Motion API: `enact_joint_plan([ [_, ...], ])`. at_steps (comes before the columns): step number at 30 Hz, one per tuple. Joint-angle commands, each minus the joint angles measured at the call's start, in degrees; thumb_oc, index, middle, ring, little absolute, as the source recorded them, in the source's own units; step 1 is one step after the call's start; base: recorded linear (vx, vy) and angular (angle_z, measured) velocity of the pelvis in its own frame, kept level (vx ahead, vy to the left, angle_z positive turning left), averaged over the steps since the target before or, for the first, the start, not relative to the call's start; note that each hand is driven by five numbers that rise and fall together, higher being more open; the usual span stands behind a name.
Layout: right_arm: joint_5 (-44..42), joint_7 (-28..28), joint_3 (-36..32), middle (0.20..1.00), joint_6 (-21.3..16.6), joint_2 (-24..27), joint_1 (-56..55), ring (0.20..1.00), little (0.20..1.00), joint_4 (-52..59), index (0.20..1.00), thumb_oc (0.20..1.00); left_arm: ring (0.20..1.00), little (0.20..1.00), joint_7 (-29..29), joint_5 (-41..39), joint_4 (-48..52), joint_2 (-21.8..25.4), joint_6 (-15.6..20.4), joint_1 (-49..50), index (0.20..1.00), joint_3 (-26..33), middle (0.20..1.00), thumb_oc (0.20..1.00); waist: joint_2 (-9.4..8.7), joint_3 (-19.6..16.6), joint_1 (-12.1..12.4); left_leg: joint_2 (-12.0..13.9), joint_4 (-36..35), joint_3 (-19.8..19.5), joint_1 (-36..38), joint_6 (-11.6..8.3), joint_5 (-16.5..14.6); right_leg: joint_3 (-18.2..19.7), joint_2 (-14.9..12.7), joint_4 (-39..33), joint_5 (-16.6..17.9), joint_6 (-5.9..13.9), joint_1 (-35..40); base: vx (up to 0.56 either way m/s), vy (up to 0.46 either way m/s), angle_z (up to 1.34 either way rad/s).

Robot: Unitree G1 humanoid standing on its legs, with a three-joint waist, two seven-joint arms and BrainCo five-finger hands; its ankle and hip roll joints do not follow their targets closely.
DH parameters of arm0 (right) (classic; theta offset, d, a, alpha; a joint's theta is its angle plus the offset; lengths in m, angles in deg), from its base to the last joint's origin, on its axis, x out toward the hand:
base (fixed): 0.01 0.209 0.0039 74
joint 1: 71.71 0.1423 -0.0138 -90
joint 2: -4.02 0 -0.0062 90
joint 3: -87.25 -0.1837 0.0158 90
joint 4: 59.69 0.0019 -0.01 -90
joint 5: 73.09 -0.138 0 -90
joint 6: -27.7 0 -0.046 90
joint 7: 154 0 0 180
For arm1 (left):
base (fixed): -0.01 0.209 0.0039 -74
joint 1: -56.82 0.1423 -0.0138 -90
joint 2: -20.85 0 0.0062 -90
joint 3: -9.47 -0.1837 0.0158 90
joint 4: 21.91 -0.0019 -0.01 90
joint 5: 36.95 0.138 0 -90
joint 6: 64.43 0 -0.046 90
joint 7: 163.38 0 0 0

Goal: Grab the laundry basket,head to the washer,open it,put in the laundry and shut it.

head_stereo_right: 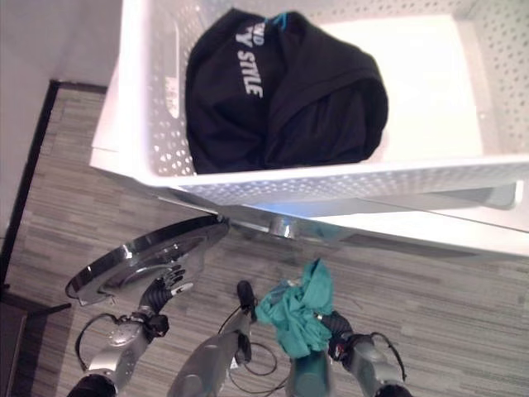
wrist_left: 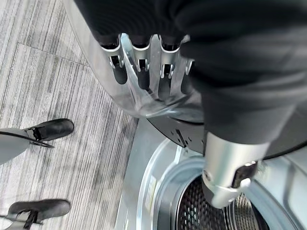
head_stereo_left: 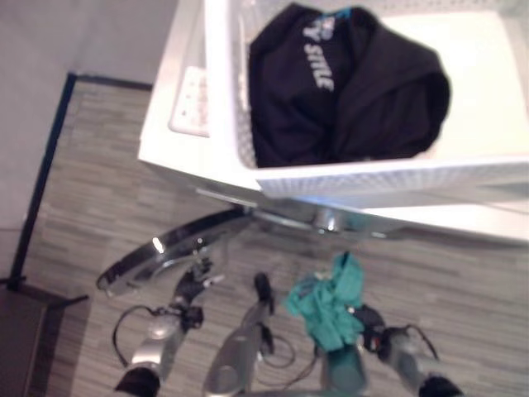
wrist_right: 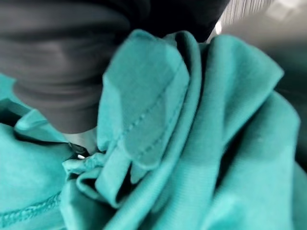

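Loading is under way: the right hand (head_stereo_right: 335,329) grips a teal garment (head_stereo_right: 296,314) below the basket (head_stereo_right: 331,184) on the washer (head_stereo_left: 178,141); next, push it into the drum (wrist_left: 206,211). Straight fingers (wrist_left: 139,62) of the left hand (head_stereo_right: 165,285) rest on the door (head_stereo_right: 140,256).

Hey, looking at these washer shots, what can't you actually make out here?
- Right hand fingers: buried in the teal garment, which also covers most of the right wrist view.
- Washer drum contents: cut off by the left wrist view's edge and hidden behind the left hand, which rests on the open washer door.
- What lies under the black garment in the white laundry basket: covered by it.
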Motion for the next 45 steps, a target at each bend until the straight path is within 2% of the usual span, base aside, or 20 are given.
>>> enact_joint_plan([
  [1, 2.7, 1.1, 0.4, 0.200, -3.1, -0.4, -0.3, 0.200, 0.200, 2.6, 0.200, 0.200, 1.000, 1.000, 1.7, -1.3, 1.0, 0.1, 3.1, -1.2, 1.000, -0.3, 1.000, 1.000, -1.10, -2.1, 0.9, -0.5, 2.5, 0.5, 0.0, -1.93, -4.4, -0.4, -4.6, 4.9, 1.9, 3.19, -5.8, 0.03, -0.016, -0.04],
  [10, 4.4, 3.7, -0.5, 0.200, -4.4, -0.1, 6.9, 0.200, 0.200, -1.4, 0.200, 0.200, 1.000, 1.000, 2.3, -2.3, 3.4, -0.1, 3.4, -1.5, 1.000, -0.8, 1.000, 1.000, -0.13, -1.6, 2.0, -0.6, 2.7, 0.0, -3.2, -1.91, -4.3, -1.3, -4.7, 5.6, 1.7, 3.02, -9.0, 0.01, -0.015, 0.03],
  [14, 7.8, 4.2, 2.0, 0.200, -4.3, 0.1, 10.9, 0.200, 0.200, -1.3, 0.200, 0.200, 1.000, 1.000, 2.1, -2.4, 4.9, -0.2, 3.4, -1.3, 1.000, -1.7, 1.000, 1.000, 0.37, -1.4, 2.8, -0.5, 2.5, -0.5, -4.6, -1.99, -3.9, -1.7, -4.4, 5.5, 1.5, 2.78, -10.2, 0.03, -0.042, 0.03],
  [22, 8.4, 5.5, 2.7, 0.200, -4.5, -0.2, 17.7, 0.200, 0.200, -6.8, 0.200, 0.200, 1.000, 1.000, 2.2, -3.0, 7.1, 0.6, 3.5, -0.8, 1.000, -2.5, 1.000, 1.000, 0.96, -1.4, 4.0, -0.4, 3.2, -1.5, -6.2, -2.05, -3.9, -2.3, -4.0, 6.6, 0.7, 2.28, -11.6, 0.01, -0.044, 0.09],
  [23, 7.9, 6.8, 1.5, 0.200, -4.7, -0.2, 24.7, 0.200, 0.200, -14.1, 0.200, 0.200, 1.000, 1.000, 1.7, -3.9, 9.7, 1.7, 3.7, 0.0, 1.000, -3.2, 1.000, 1.000, 1.86, -1.2, 5.4, -0.3, 3.7, -2.0, -7.2, -2.12, -3.9, -2.5, -3.8, 7.5, 0.2, 2.05, -12.7, -0.01, -0.054, 0.07],
  [24, 7.4, 7.6, 0.7, 0.200, -4.8, 0.2, 27.3, 0.200, 0.200, -16.7, 0.200, 0.200, 1.000, 1.000, 1.4, -4.2, 10.4, 2.2, 3.8, 0.2, 1.000, -3.7, 1.000, 1.000, 2.15, -1.1, 5.9, -0.2, 3.8, -2.1, -7.6, -2.18, -3.8, -2.7, -3.8, 7.7, 0.0, 2.00, -12.9, -0.01, -0.067, 0.10],
  [30, 3.5, 10.3, -3.2, 0.200, -5.4, 2.8, 36.8, 0.200, 0.200, -26.4, 0.200, 0.200, 1.000, 1.000, 0.2, -5.0, 11.5, 3.8, 3.6, -0.5, 1.000, -5.9, 1.000, 1.000, 3.36, -0.6, 7.8, -0.1, 3.4, -3.0, -8.6, -2.41, -3.3, -3.3, -3.3, 8.4, -0.9, 1.73, -14.0, 0.00, -0.034, 0.10],
  [40, -4.4, 16.1, -7.7, 0.200, -7.9, 5.6, 50.5, 0.200, 0.200, -31.8, 0.200, 0.200, 1.000, 1.000, 0.5, -5.5, 13.2, 5.5, 3.9, -0.6, 1.000, -9.6, 1.000, 1.000, 5.73, -1.2, 11.4, -0.7, 1.8, -5.3, -9.3, -2.64, -2.5, -5.0, -3.1, 9.7, -2.5, 1.68, -15.2, 0.01, -0.023, 0.12],
  [45, -7.8, 18.6, -9.5, 0.200, -9.7, 9.0, 55.0, 0.200, 0.200, -29.8, 0.200, 0.200, 1.000, 1.000, 0.5, -5.0, 13.9, 6.3, 3.9, -0.4, 1.000, -10.3, 1.000, 1.000, 6.07, -1.6, 12.5, -1.0, 2.0, -5.9, -9.6, -2.81, -2.6, -5.4, -3.3, 9.9, -2.8, 1.79, -15.2, 0.01, -0.004, 0.05],
])
